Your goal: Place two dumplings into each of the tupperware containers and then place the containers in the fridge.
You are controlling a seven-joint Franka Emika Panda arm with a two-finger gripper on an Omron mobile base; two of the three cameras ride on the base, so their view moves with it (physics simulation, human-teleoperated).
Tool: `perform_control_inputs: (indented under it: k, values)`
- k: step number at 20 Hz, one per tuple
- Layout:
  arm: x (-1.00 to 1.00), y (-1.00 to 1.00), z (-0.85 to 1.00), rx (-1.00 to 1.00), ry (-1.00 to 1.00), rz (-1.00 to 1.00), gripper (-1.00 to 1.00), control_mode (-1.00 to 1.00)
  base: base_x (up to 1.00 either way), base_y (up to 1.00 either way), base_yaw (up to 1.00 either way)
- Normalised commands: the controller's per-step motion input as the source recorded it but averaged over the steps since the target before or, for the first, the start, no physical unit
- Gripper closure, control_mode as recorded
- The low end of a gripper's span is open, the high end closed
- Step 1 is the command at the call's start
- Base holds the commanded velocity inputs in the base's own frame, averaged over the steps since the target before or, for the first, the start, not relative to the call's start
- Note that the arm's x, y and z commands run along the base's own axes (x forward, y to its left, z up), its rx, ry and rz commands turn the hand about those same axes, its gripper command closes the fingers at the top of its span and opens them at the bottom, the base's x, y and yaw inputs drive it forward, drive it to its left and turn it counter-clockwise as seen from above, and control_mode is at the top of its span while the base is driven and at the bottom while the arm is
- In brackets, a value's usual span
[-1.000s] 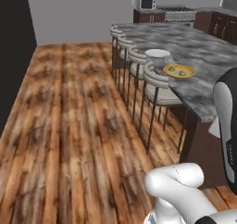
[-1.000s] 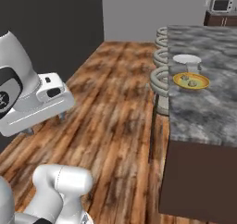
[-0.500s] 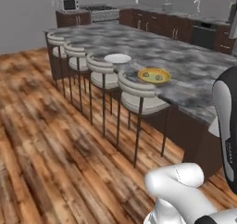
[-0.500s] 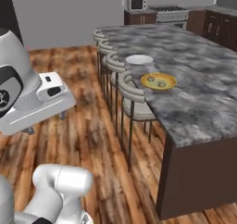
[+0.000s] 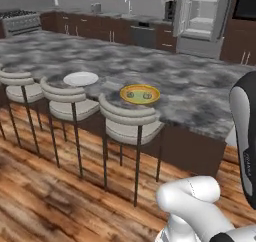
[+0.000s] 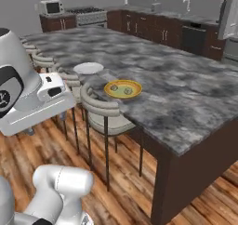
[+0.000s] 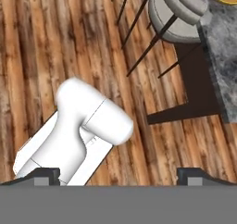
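We're in a home kitchen. Big grey marbled stone island counter (image 5: 200,93) with four cream round-backed bar stools (image 5: 131,121) on thin dark legs along its near edge. At 12 o'clock, a run of dark brown wooden base cabinets (image 5: 100,31); at 1 o'clock, a tall silver-grey steel fridge (image 5: 202,16) standing open, pale shelves showing. Steel range (image 6: 90,15) and white boxy microwave (image 6: 51,7) at 10–11 o'clock. Brown wood plank floor (image 7: 51,38).

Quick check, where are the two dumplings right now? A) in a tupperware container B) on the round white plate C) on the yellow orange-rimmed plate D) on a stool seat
C: both dumplings sit as small pale lumps on the yellow plate at the island counter's edge, while the white plate beside it carries nothing.
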Motion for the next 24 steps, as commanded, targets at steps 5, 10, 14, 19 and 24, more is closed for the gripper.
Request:
perform_control_inputs:
  k: [5, 10, 14, 19, 24]
  values:
    - [0.0, 0.0, 0.0, 0.0, 0.0, 0.0, -1.0, 1.0, 0.45, 0.94, -0.66]
    - [0.0, 0.0, 0.0, 0.0, 0.0, 0.0, -1.0, 1.0, 0.05, 0.82, -0.73]
    - [0.0, 0.0, 0.0, 0.0, 0.0, 0.0, -1.0, 1.0, 0.16, 0.76, -0.74]
    - [0.0, 0.0, 0.0, 0.0, 0.0, 0.0, -1.0, 1.0, 0.01, 1.0, -0.58]
    - [0.0, 0.0, 0.0, 0.0, 0.0, 0.0, -1.0, 1.0, 0.12, 0.95, -0.33]
